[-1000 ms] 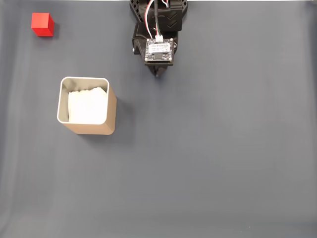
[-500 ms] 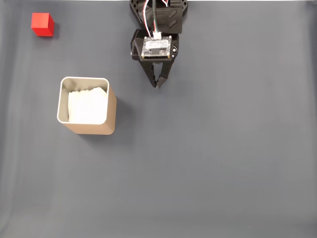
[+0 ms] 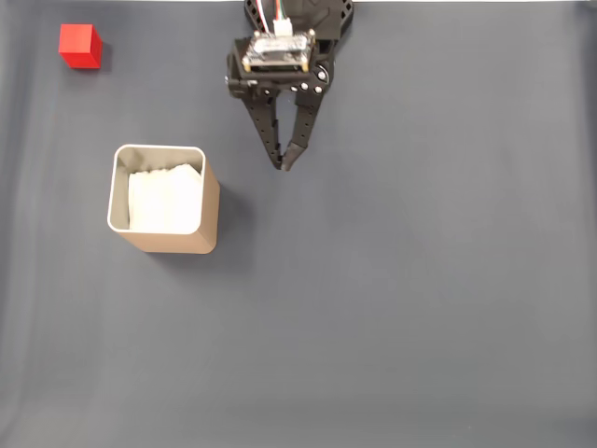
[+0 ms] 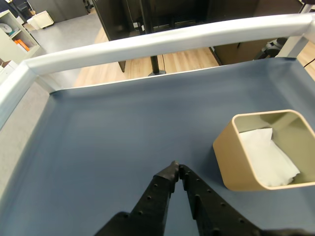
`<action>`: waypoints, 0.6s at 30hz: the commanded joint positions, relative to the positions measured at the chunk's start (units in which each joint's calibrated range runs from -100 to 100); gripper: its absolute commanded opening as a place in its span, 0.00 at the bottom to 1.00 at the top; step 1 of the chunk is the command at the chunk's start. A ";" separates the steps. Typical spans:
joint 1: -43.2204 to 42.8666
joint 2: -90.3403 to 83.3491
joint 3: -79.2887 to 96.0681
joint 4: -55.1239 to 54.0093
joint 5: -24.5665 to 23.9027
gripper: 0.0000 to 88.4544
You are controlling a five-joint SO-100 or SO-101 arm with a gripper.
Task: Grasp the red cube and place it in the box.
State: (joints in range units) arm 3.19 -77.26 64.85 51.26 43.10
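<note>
I am looking down through the fixed view at the gripper (image 3: 283, 166), which is hanging over the dark blue mat (image 3: 420, 308) near the top edge, its two black fingers pressed together at the tips and pinching nothing. The wrist view is showing the same: the fingertips (image 4: 172, 170) are meeting with no gap between them, pointing out across bare mat.

The red cube (image 3: 79, 46) is sitting in the top left corner of the fixed view, well apart from the gripper and well apart from the box (image 3: 164, 199), which is standing upright lower down on the left with its white lining showing. In the wrist view the box (image 4: 231, 157) is lying off to the right of the fingers.

I am judging this to be the very start of the reach: nothing is grasped and the cube is untouched. The next move calls for swinging toward that corner, spreading the fingers wider than the cube and lowering around it.
</note>
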 commanded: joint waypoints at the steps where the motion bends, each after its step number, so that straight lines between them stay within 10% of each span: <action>1: 1.74 3.31 -8.97 2.04 -0.05 0.00; 18: 16.44 18.02 -33.67 15.42 1.51 0.00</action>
State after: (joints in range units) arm 16.42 -61.48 37.16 64.74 43.64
